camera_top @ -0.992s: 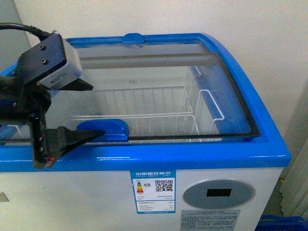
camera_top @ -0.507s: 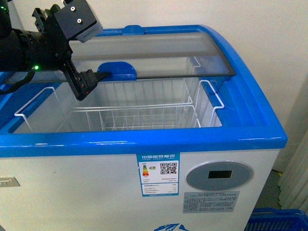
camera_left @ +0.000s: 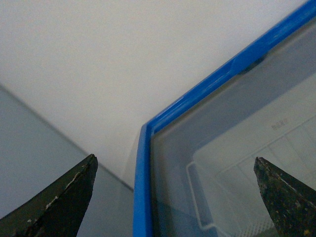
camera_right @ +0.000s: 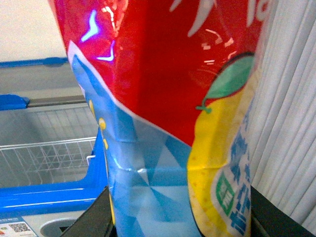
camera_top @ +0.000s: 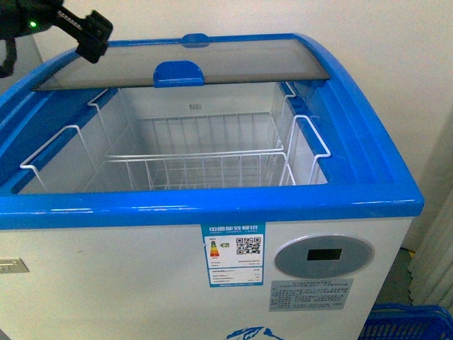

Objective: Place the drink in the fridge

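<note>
Drink [camera_right: 163, 98]: long axis upright — both ends off-frame.
Right claw [camera_right: 182, 219]: clamped on drink.
Left claw [camera_left: 175, 159]: wide, empty.
Fridge [camera_top: 212, 207]: open — basket [camera_top: 205, 166] inside.

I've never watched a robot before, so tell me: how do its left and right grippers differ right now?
The left gripper is open and empty; the right gripper is shut on the drink, a bottle wrapped in red, blue and yellow. The left gripper hangs over the fridge's back left corner; the right gripper is outside it, off its front right. Both have dark fingers.
</note>
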`<state>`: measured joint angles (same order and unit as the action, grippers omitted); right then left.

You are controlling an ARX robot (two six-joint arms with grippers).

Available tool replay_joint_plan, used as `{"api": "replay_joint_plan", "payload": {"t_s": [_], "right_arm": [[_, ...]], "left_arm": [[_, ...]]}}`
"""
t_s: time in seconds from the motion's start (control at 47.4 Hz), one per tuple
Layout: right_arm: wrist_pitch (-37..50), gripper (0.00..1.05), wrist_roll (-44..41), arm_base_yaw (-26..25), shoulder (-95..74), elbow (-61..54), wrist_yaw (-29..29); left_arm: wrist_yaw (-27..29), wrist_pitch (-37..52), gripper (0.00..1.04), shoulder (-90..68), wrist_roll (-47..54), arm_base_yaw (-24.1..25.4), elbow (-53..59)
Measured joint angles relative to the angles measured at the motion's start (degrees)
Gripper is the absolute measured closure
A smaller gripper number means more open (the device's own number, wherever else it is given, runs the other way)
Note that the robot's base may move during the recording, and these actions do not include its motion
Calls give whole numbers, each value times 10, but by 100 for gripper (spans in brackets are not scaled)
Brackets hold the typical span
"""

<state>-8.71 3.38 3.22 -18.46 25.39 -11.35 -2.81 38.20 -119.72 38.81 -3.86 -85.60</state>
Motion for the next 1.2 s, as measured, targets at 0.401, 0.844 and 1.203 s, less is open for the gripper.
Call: {"api": "replay_joint_plan", "payload": {"t_s": [0.401,0.844,1.203], "right_arm": [[0,63,0,0,0,0,0],[-233,63,-110,-100,-65,82,280],[-63,63,-417,2,-277,174,263]], "left_arm": [[-13,-159,8,399,-412,-9,347],[103,-205,52,925,-412,-40,762],[28,-226,102,989,-397,35,802]]}}
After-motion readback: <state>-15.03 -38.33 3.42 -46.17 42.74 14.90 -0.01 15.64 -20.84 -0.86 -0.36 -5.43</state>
